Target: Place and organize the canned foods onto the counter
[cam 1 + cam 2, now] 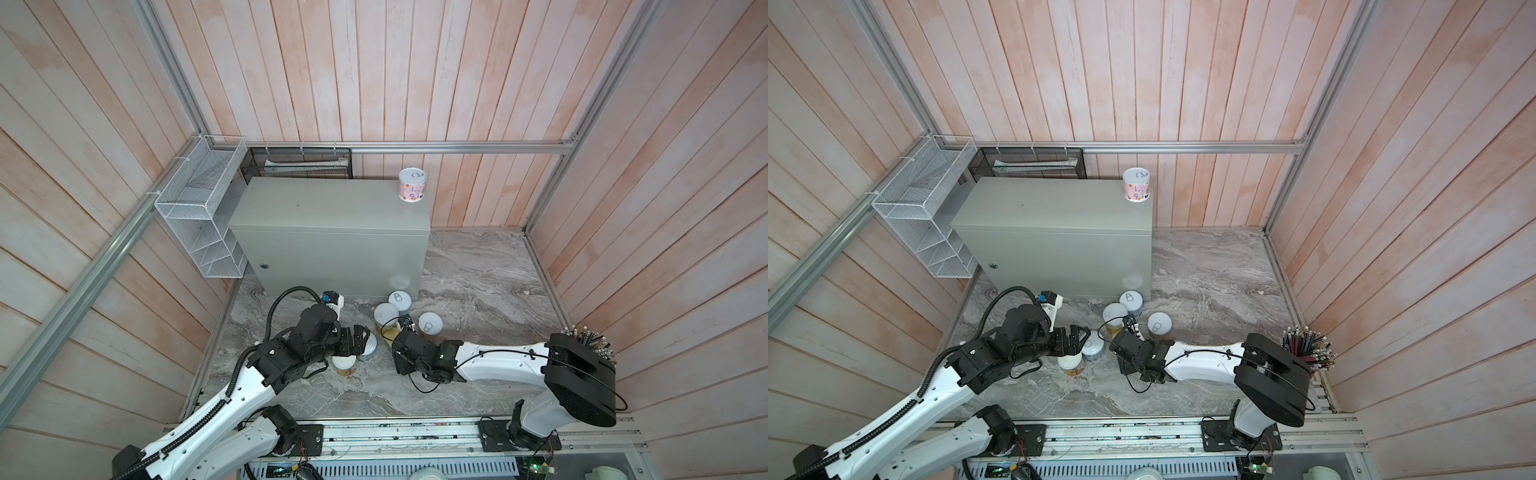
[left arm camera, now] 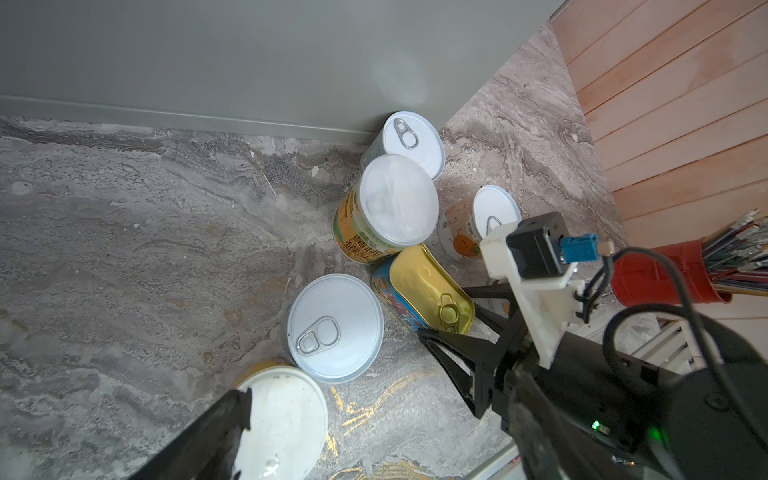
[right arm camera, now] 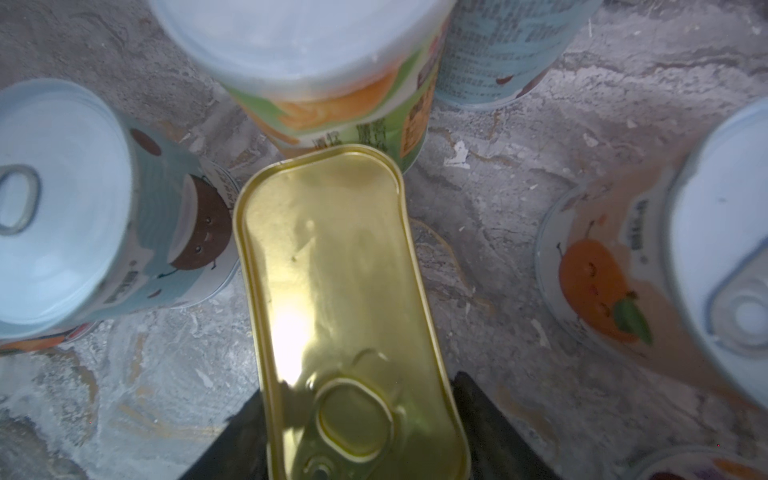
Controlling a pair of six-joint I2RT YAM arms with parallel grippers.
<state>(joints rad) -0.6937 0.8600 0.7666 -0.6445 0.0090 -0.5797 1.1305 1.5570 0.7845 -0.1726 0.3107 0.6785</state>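
The counter (image 1: 324, 203) is a grey metal box; one pink-labelled can (image 1: 412, 185) stands at its back right corner. Several canned foods crowd the marble in front of it. My right gripper (image 3: 355, 388) is closing on the gold-topped tin (image 3: 332, 270), a finger at each long side. The tin (image 2: 419, 286) sits among an orange-green can (image 2: 395, 203), a pull-tab can (image 2: 334, 326) and an orange-face can (image 2: 494, 208). My left gripper (image 1: 361, 338) hangs open above a white-lidded can (image 2: 282, 419). Both of its fingers (image 2: 216, 432) show in the left wrist view.
A red cup of pencils (image 2: 665, 274) stands at the right wall behind the right arm. A white wire basket (image 1: 199, 216) hangs left of the counter and a black mesh tray (image 1: 299, 162) sits behind it. Wooden walls close in three sides.
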